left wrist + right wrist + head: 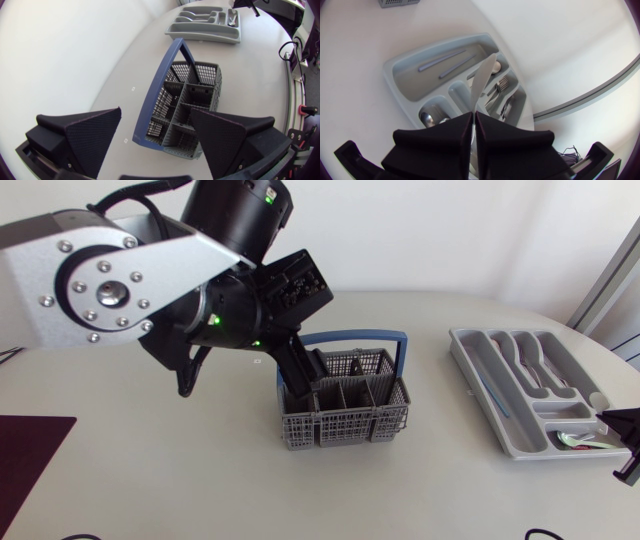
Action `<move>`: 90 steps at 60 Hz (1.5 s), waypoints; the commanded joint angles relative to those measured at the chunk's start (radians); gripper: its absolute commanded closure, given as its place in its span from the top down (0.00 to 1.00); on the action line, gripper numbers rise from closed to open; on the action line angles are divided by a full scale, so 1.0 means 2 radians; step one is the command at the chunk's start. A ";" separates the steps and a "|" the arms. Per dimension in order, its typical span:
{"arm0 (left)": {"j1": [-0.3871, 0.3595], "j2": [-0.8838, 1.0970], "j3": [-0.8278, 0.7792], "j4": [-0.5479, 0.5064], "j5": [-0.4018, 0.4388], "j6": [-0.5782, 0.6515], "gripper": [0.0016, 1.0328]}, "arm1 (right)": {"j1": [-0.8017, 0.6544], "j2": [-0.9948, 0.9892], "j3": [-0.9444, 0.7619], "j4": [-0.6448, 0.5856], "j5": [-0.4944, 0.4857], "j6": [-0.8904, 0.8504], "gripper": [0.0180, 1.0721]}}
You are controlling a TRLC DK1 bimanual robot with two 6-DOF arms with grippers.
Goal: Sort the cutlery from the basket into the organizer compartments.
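1. Currently the right end effector (473, 120) is clamped on a knife (484, 80), fingers pressed nearly together on its near end. The blade runs out ahead over the organizer (394, 82). The hold is narrow, on a thin flat piece. My guess is that a wrist tilt could make it pivot or slide out.
2. The blade tip hangs over the dividers ahead of the fingers, with the forks (501, 84) just beside it. A spoon (426, 119) lies close under the fingertips. Let go from here, the knife could land across a wall or in with the forks. I cannot tell which compartment is meant for knives.
3. The long compartment further ahead holds two thin rods (440, 61). A drop from height might bounce the knife in there. Its height above the tray is not readable.
4. The left end effector (156, 112) has its fingers spread wide, holding nothing. The basket (192, 95) sits ahead of and below it, and the blue handle (172, 60) runs up the gap between the fingers. Coming straight down, a finger would likely catch the handle or rim and shove or tip the basket on the desk (255, 70).
5. The basket cells in view look empty. A blind close there risks pinching only the plastic grid.
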 commanded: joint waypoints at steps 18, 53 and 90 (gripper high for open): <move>0.009 -0.016 -0.023 0.003 -0.009 -0.014 0.92 | -0.015 0.116 0.018 0.142 0.040 -0.053 0.06; 0.016 -0.032 -0.042 -0.003 -0.012 -0.015 0.92 | 0.008 0.152 -0.035 0.225 0.083 -0.078 0.27; 0.074 -0.090 -0.107 -0.008 -0.017 -0.014 0.92 | 0.072 -0.082 -0.025 0.054 0.062 0.109 0.76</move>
